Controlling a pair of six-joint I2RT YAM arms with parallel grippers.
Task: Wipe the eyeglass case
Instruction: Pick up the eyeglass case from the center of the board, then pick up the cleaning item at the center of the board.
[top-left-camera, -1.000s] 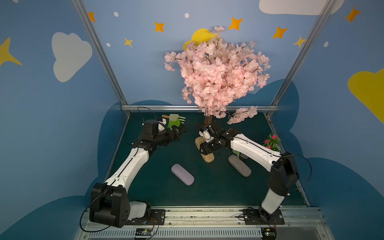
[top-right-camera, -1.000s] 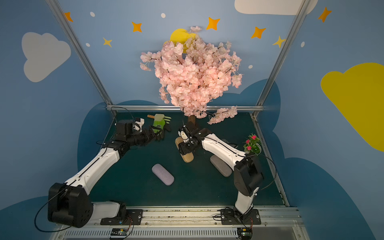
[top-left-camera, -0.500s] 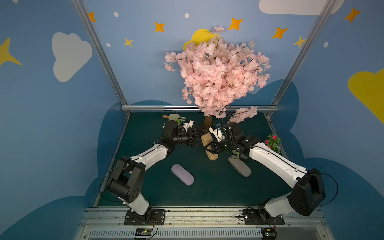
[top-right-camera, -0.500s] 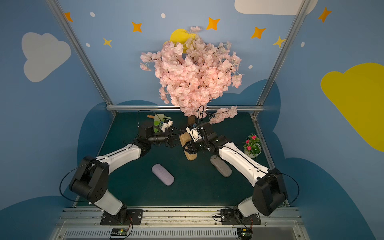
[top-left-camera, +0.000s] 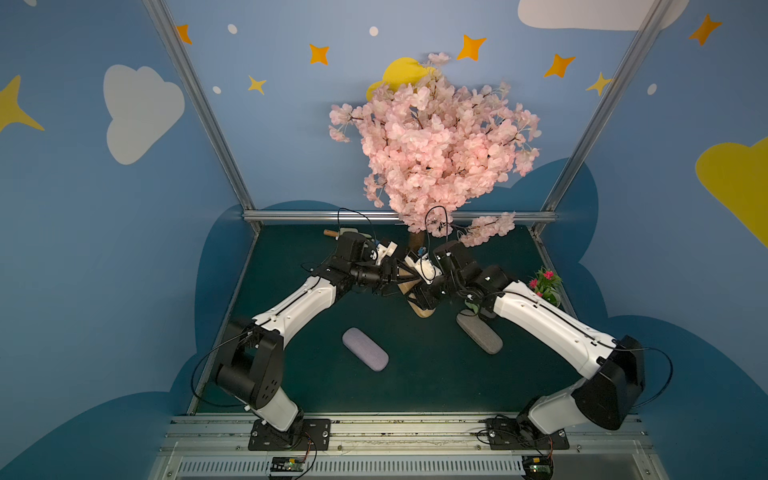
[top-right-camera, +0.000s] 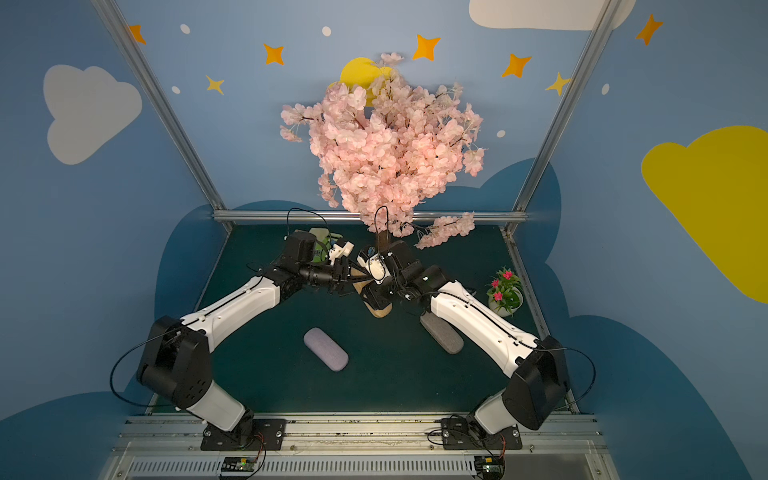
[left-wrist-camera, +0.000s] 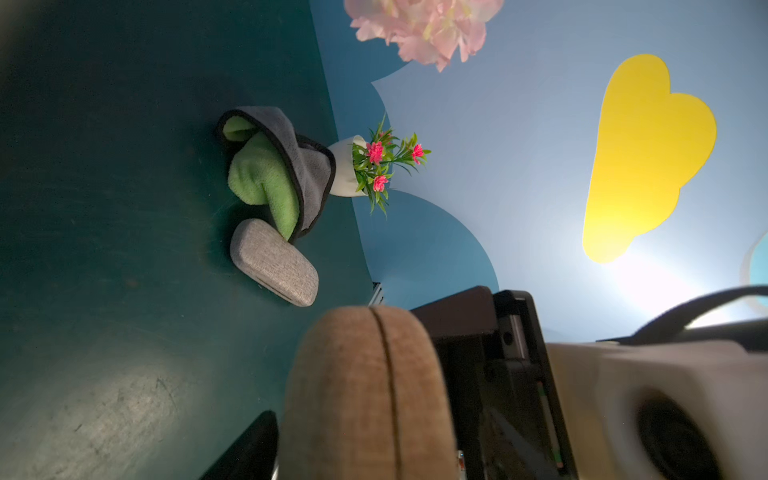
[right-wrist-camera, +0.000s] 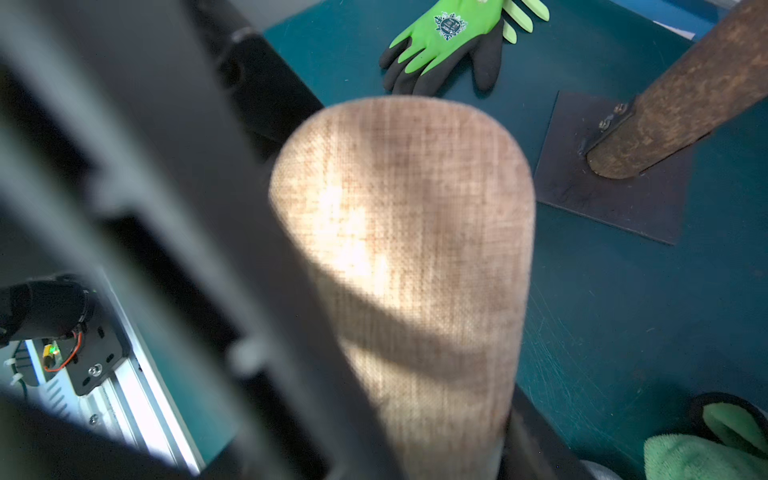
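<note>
Centrally in a top view, the right gripper (top-left-camera: 422, 293) clamps the tan eyeglass case (top-left-camera: 424, 309). The left gripper (top-left-camera: 397, 280) sits at its upper end; whether it grips, I cannot tell.

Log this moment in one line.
right hand: holds tan woven eyeglass case | left hand: at its other end | green-and-grey cloth: not picked up

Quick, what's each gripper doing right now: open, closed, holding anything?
Left gripper: around the tan case end; grip cannot be told.
Right gripper: closed, holding the tan case.
</note>
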